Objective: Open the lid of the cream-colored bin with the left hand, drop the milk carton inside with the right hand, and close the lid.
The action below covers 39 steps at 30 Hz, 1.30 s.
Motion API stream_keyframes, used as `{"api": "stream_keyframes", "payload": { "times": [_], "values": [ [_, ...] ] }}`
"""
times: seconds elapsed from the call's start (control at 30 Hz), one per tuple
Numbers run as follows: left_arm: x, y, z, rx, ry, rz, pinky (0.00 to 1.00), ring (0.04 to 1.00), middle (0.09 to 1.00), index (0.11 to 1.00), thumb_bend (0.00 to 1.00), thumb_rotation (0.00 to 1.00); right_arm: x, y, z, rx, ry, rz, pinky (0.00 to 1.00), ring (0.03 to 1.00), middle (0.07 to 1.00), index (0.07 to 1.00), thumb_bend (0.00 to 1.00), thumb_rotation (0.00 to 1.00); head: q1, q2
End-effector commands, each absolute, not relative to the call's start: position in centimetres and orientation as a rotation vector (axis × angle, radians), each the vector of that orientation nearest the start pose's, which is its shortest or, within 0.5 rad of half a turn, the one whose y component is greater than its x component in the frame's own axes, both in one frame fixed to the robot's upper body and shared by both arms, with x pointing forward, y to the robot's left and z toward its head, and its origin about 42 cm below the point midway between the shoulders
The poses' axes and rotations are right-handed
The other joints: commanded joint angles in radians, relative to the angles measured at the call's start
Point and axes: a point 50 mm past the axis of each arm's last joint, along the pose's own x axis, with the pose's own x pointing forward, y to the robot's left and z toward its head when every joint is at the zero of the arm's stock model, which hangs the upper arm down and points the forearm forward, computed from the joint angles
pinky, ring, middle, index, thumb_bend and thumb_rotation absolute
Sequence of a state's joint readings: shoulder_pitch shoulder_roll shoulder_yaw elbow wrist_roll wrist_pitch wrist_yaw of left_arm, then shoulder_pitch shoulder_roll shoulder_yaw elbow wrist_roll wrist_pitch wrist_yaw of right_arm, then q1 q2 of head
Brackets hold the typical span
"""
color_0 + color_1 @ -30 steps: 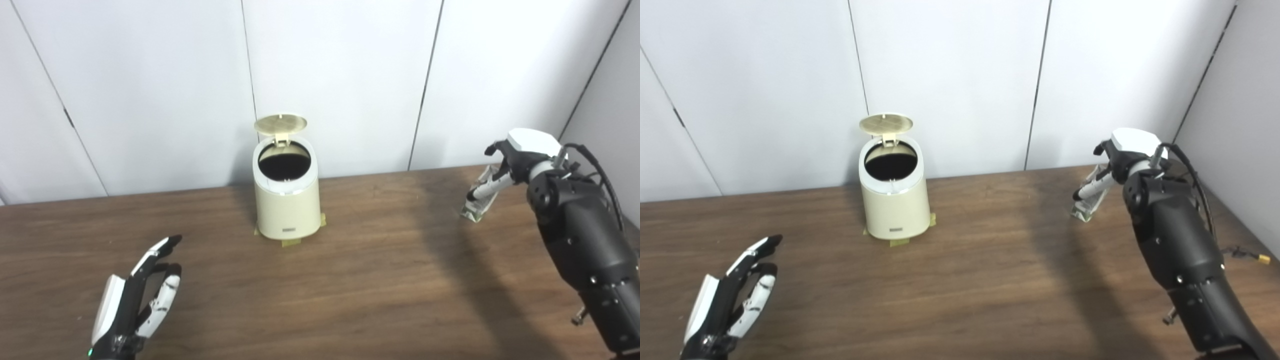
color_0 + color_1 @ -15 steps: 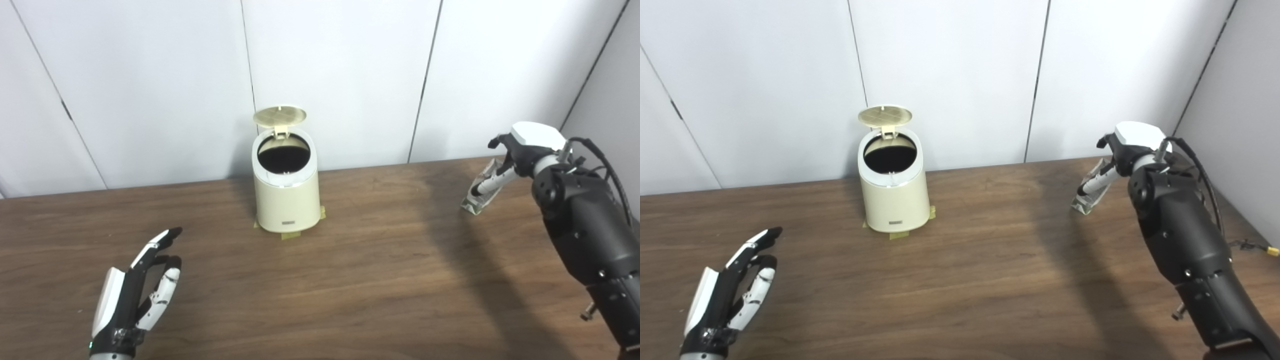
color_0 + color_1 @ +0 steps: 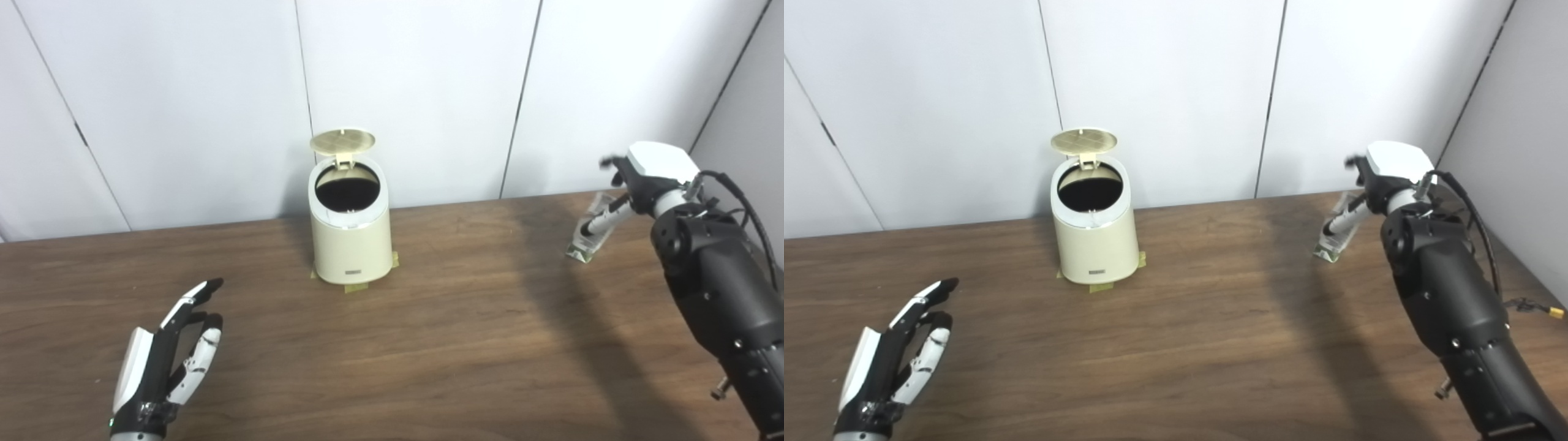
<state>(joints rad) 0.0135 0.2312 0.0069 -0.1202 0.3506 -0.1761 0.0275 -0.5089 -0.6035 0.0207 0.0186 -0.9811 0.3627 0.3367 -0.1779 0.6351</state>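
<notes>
The right hand [image 3: 618,190] is opening its fingers by the tilted milk carton [image 3: 587,236] at far right; the open bin [image 3: 350,236] is sitting well left, while the left hand [image 3: 162,361] is waiting, fingers apart.

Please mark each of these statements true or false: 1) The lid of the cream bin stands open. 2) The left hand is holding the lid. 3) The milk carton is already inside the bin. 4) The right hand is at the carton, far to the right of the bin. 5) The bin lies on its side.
1) True. The lid is tipped up behind the mouth of the cream bin.
2) False. The left hand is open above the table, well away from the bin.
3) False. The milk carton is on the table at the right.
4) True. The right hand is at the carton; whether it grips it cannot be told.
5) False. The bin stands upright.
</notes>
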Motion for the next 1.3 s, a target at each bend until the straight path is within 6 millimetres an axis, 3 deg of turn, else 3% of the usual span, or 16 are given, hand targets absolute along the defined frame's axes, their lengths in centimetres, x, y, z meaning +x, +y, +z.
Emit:
{"api": "stream_keyframes", "payload": {
  "times": [0.0,0.4,0.8,0.93,1.07,1.2,1.27],
  "values": [
    [28.4,27.5,15.6,0.583,-0.356,-0.008,0.78,0.870,0.877,0.863,0.33,0.82,41.1,-38.0,33.7,-1.443,-0.128,-0.338,0.72,0.846,0.908,0.946,0.97,0.29,0.000,0.000],
    [28.5,27.4,15.3,0.589,-0.352,-0.013,0.79,0.876,0.882,0.869,0.31,0.81,41.0,-38.3,33.5,-1.385,-0.185,-0.308,0.61,0.799,0.885,0.919,0.98,0.27,0.004,-0.003],
    [28.6,27.8,15.2,0.598,-0.347,-0.015,0.79,0.874,0.879,0.866,0.32,0.83,40.9,-38.0,34.7,-1.450,-0.187,-0.310,0.65,0.801,0.852,0.873,0.98,0.26,-0.006,-0.003],
    [28.6,27.9,15.2,0.597,-0.342,-0.012,0.79,0.872,0.879,0.865,0.33,0.83,41.1,-37.9,36.4,-1.535,-0.061,-0.243,0.75,0.837,0.867,0.882,0.97,0.34,-0.012,-0.006],
    [28.6,28.0,15.2,0.594,-0.341,-0.013,0.79,0.873,0.878,0.862,0.33,0.82,41.5,-37.6,37.3,-1.618,0.112,-0.148,0.78,0.874,0.893,0.880,0.97,0.35,-0.015,-0.007],
    [28.6,28.0,15.2,0.599,-0.344,-0.010,0.78,0.866,0.875,0.859,0.32,0.81,41.8,-37.0,37.7,-1.713,0.184,-0.043,0.68,0.863,0.902,0.879,1.00,0.31,-0.022,-0.005],
    [28.6,28.1,15.3,0.602,-0.343,-0.011,0.78,0.866,0.874,0.859,0.32,0.82,42.0,-36.9,37.8,-1.781,0.183,0.025,0.68,0.855,0.907,0.880,1.00,0.30,-0.027,-0.005]
  ]
}}
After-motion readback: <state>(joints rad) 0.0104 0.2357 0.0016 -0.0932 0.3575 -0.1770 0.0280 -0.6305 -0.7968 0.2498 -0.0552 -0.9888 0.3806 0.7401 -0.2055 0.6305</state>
